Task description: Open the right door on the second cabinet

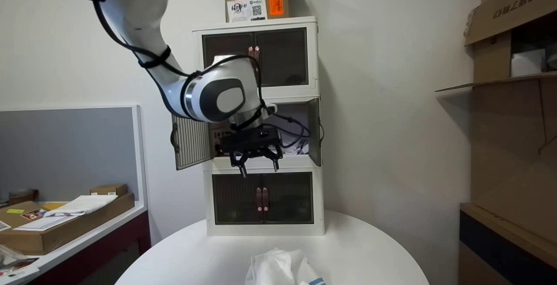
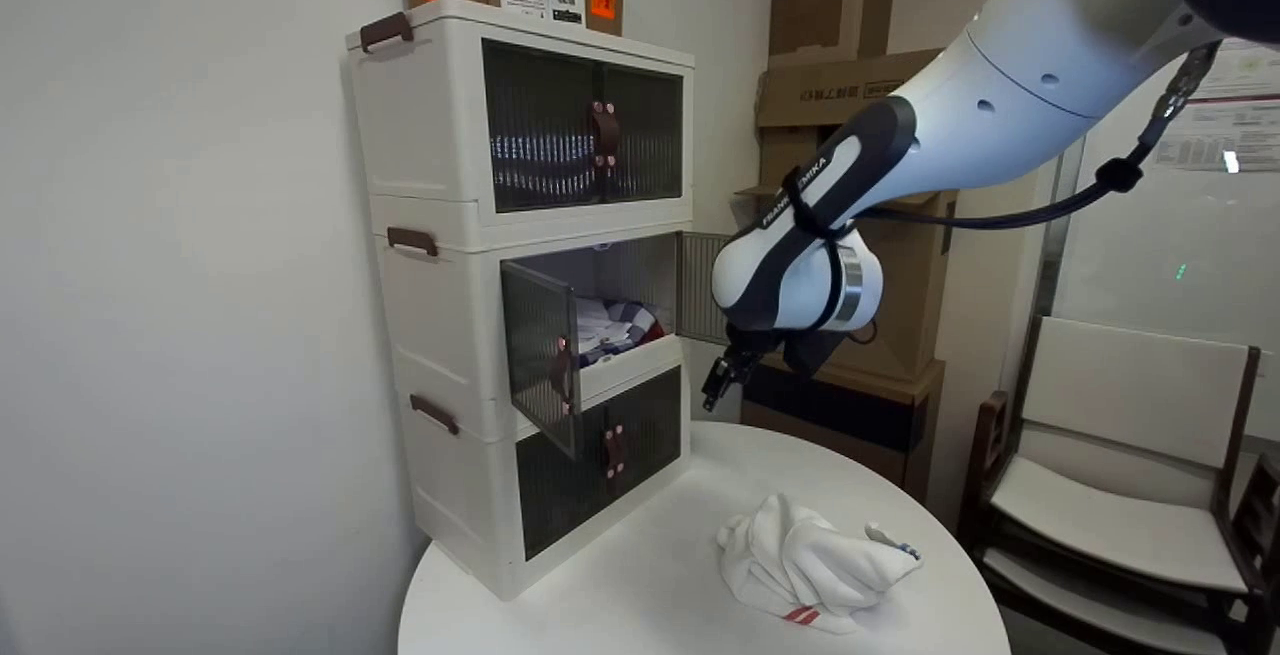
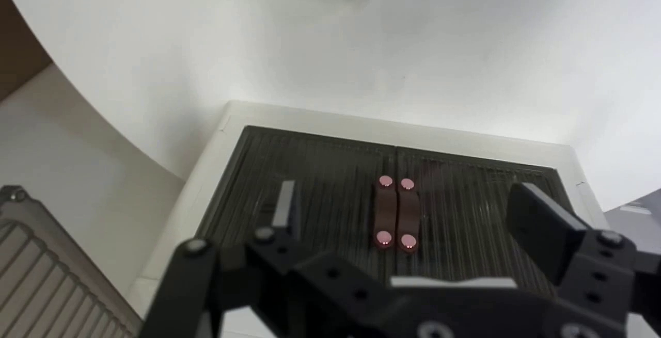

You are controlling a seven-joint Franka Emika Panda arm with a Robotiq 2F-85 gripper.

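The second cabinet is the middle white unit of the stack, also in an exterior view; both its doors stand open. The right door is swung outward at the right side, its pane nearly edge-on; it also shows partly behind the arm in an exterior view. Its ribbed pane shows at lower left in the upside-down wrist view. My gripper is open and empty, fingers pointing down, in front of the cabinet and apart from both doors. It also shows in an exterior view and the wrist view.
The left door juts out opposite. Cloth lies inside the second cabinet. The bottom unit has shut doors with paired handles. The top unit is shut. A white cloth lies on the round table.
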